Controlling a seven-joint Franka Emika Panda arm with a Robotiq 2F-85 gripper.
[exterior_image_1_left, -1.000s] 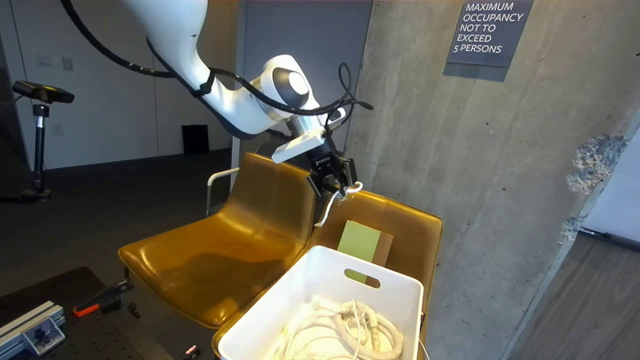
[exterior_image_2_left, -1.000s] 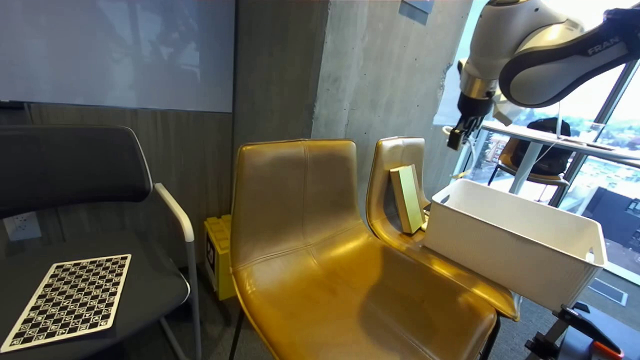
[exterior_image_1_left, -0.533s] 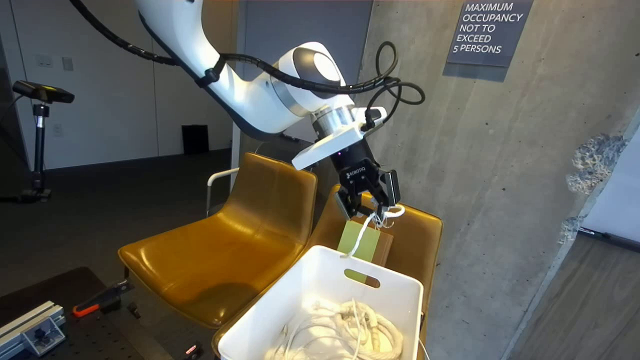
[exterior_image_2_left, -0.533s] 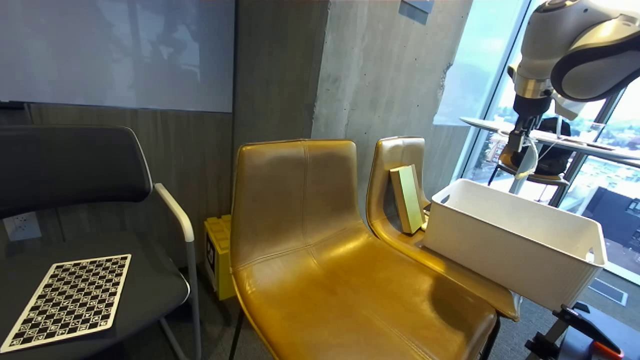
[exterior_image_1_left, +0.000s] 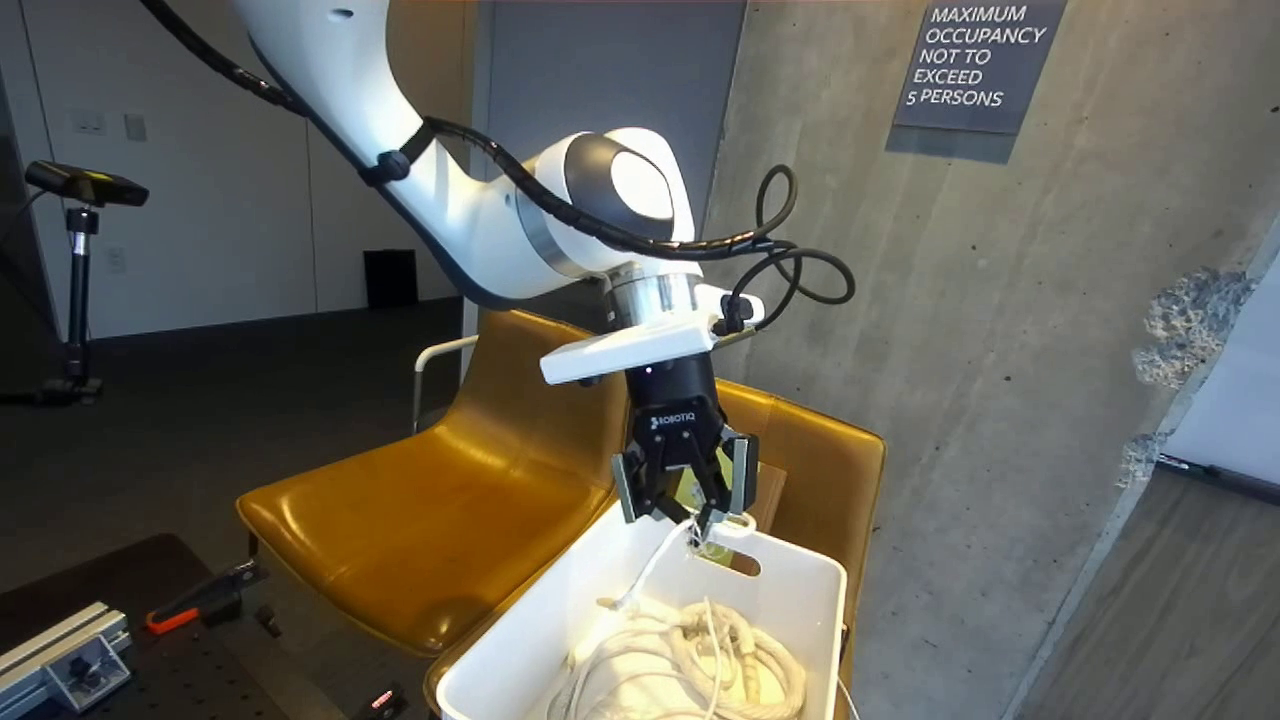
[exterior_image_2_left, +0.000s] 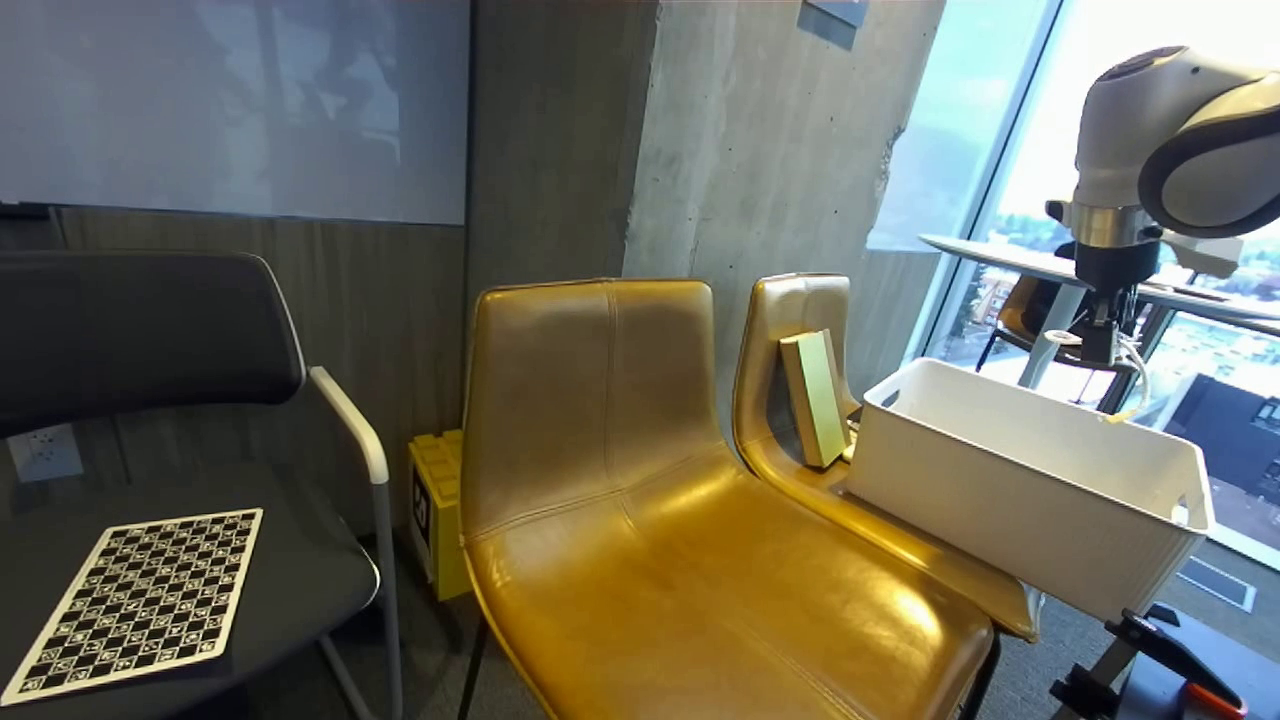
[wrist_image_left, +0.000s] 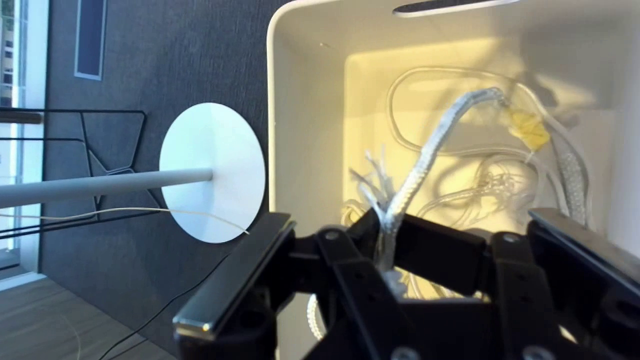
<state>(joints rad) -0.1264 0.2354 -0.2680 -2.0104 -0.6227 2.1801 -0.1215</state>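
Rope, white and frayed, is pinched in the gripper above the bin, its yellow-tipped end toward two o'clock in the wrist view. Grasping looks done, letting go not yet. In an exterior view the arm slants in from eleven o'clock, gripper aimed at six.

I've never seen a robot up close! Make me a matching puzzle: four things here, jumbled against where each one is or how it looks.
1. Short white rope
2. Checkered board
3. White bin
4. Wall sign

A. Lying on a black chair
B. Grey-blue with white lettering
C. Pinched by the gripper
D. Has coiled rope inside

Pairs: 1-C, 2-A, 3-D, 4-B
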